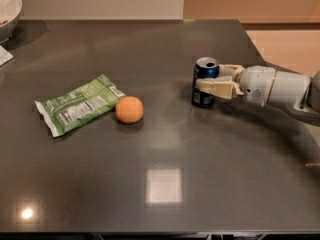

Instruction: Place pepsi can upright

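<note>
Gripper (210,78) of a white robot arm (280,86), cream-coloured and two-fingered, reaches in from the right edge and is opening around a small dark-blue metal pepsi can (202,98) with a silver top. The can stands upright on a dark grey, glossy tabletop (200,184), right of its centre. One finger (216,88) lies across the can's near side and the other runs along its far side, with the can between them. Well apart to the left, a round orange ball (129,109) rests on the table, just beside the corner of a flat green snack bag (80,104) with a white printed label. At the far left corner the rim of a white bowl (7,9) shows, and below it the edge of a white paper sheet (4,56). A pale square of reflected light (163,185) lies on the near part of the tabletop.
</note>
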{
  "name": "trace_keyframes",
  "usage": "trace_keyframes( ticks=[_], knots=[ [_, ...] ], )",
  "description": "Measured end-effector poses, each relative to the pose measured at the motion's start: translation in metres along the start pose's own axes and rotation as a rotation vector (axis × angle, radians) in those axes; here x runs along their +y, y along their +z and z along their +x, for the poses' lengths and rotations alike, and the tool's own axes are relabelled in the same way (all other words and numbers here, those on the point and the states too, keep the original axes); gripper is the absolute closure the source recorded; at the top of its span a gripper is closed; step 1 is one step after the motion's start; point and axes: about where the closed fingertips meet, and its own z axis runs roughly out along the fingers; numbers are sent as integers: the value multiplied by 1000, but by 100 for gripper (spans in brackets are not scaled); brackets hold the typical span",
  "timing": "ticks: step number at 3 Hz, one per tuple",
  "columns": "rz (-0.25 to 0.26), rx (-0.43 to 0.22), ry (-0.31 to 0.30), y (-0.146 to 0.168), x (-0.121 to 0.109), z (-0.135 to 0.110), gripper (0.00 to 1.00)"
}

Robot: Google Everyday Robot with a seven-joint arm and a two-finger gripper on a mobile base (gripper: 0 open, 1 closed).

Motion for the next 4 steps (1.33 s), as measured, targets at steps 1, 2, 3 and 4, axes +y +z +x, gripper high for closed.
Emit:
trace_keyframes(
  ticks=[1, 2, 3, 4],
  knots=[
    [4, -36, -2, -6, 0, 2, 59],
    [0, -35, -4, -4, 1, 2, 35],
    [-4, -36, -5, -2, 3, 1, 13],
    [-9, -36, -6, 0, 4, 0, 0]
  ],
)
